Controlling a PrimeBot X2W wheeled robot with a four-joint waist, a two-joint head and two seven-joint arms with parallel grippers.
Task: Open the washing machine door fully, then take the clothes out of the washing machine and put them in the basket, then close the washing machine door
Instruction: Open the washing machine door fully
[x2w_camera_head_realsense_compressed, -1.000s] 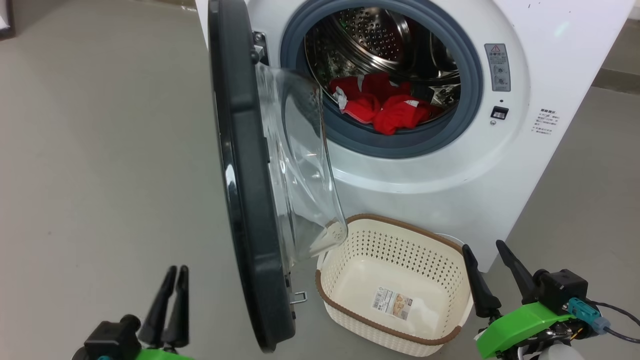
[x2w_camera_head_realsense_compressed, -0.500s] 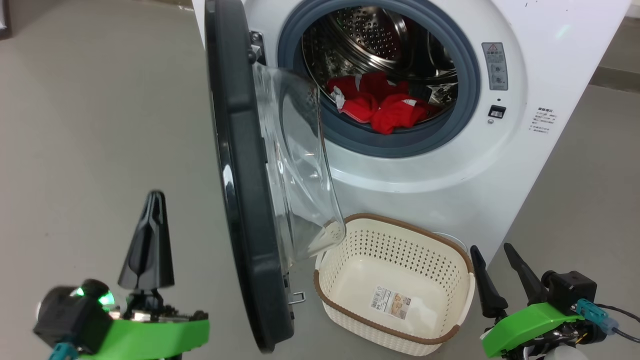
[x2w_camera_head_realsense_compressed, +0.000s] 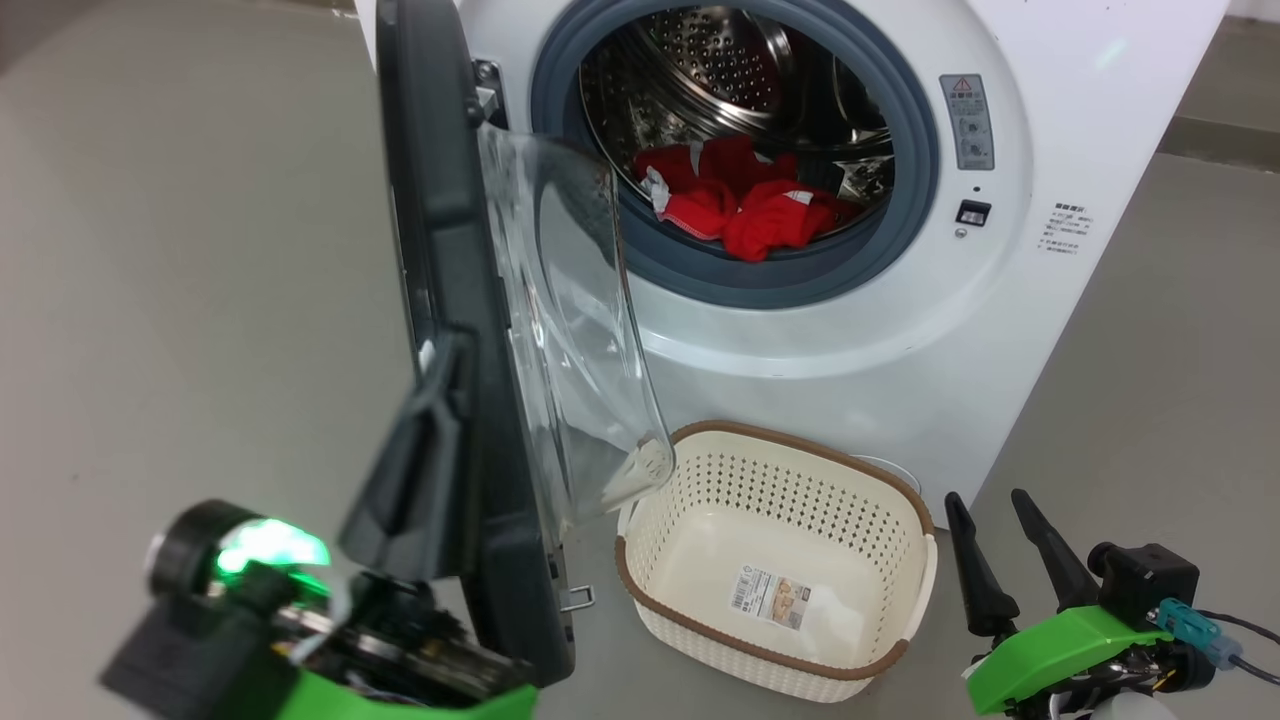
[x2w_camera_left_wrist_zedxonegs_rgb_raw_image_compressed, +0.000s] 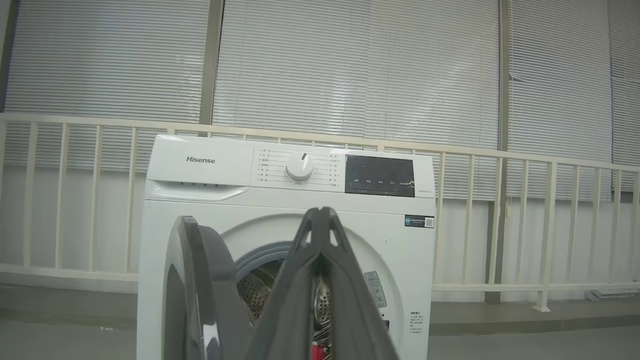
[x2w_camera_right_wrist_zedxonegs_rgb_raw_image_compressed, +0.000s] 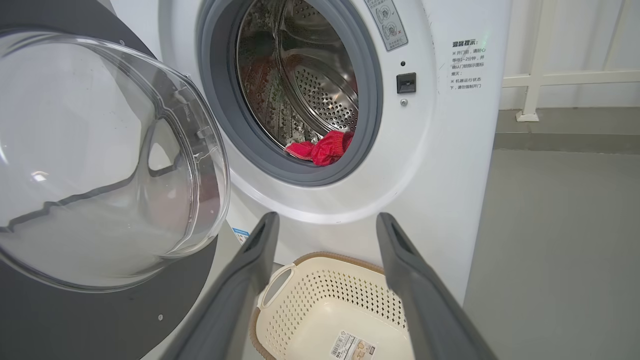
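The white washing machine (x2w_camera_head_realsense_compressed: 900, 330) has its door (x2w_camera_head_realsense_compressed: 430, 200) swung out edge-on, black rim toward me, and the glass bowl (x2w_camera_head_realsense_compressed: 560, 320) bulges to the right. The red clothes (x2w_camera_head_realsense_compressed: 735, 205) lie at the front of the steel drum. The cream basket (x2w_camera_head_realsense_compressed: 900, 520) sits on the floor below the opening with nothing in it. My left gripper (x2w_camera_head_realsense_compressed: 447, 345) is shut with nothing in it and raised in front of the door's rim. In the left wrist view the door (x2w_camera_left_wrist_zedxonegs_rgb_raw_image_compressed: 200, 280) stands beyond and left of its fingers (x2w_camera_left_wrist_zedxonegs_rgb_raw_image_compressed: 300, 280). My right gripper (x2w_camera_head_realsense_compressed: 985, 500) is open beside the basket.
Bare grey floor (x2w_camera_head_realsense_compressed: 180, 280) spreads left of the door and right of the machine. A pale railing (x2w_camera_left_wrist_zedxonegs_rgb_raw_image_compressed: 525, 225) and window blinds stand behind the machine. In the right wrist view the basket (x2w_camera_right_wrist_zedxonegs_rgb_raw_image_compressed: 320, 285) lies just beyond the open fingers (x2w_camera_right_wrist_zedxonegs_rgb_raw_image_compressed: 250, 270).
My left gripper has risen and swung right, from the lower left to in front of the door's rim. The camera has shifted a little. The right gripper has hardly moved.
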